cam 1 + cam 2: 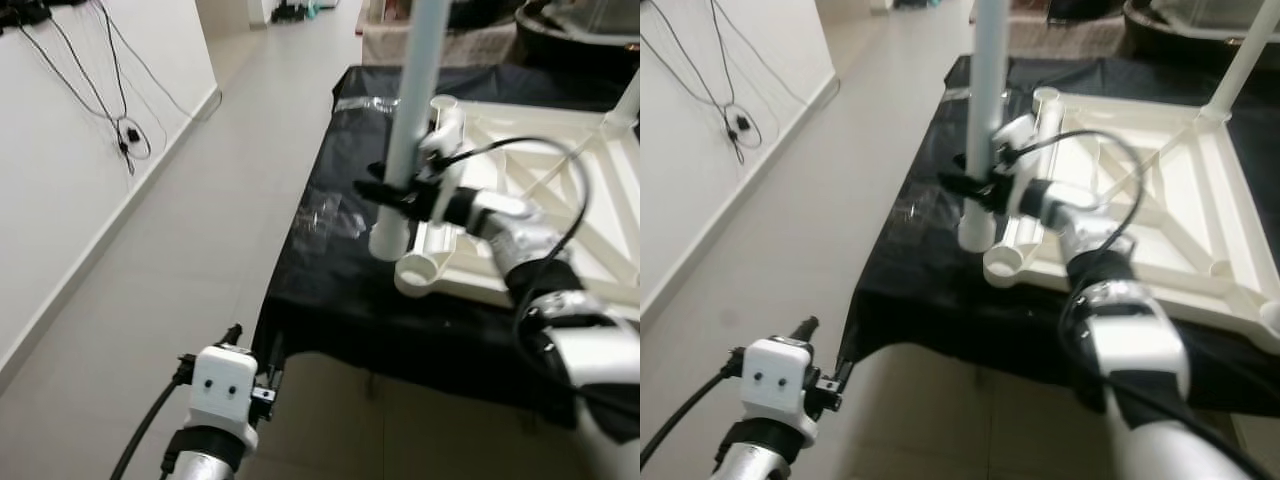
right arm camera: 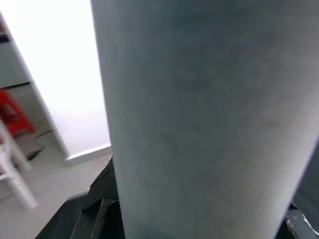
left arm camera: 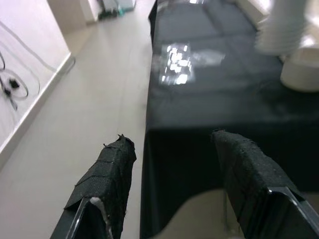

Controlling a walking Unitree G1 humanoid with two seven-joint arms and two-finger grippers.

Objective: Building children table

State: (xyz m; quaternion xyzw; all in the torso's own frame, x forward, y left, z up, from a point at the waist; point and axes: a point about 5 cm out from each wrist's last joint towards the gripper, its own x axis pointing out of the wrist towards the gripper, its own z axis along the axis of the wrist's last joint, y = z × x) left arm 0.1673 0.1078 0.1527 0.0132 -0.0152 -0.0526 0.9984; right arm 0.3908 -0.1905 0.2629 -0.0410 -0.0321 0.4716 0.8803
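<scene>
Right claw (image 1: 392, 190) clamped around upright white plastic tube leg (image 1: 410, 120), near black-draped table's (image 1: 330, 270) left edge, beside upturned white tabletop frame's (image 1: 540, 190) corner socket (image 1: 425, 272). Left claw (image 3: 174, 184) spread wide, off the table's corner.

Right wrist cam: table leg (image 2: 199, 119) up close.
Pale grey tube, upright, between the black fingers (image 2: 102, 209) (blurred); white wall and a red object (image 2: 12, 112) behind.

Low surface under a black cloth (image 1: 330, 280) — white tabletop frame (image 1: 1160, 190) lies upside down on it; clear plastic wrap (image 1: 325, 215), probably, near the cloth's left edge.
</scene>
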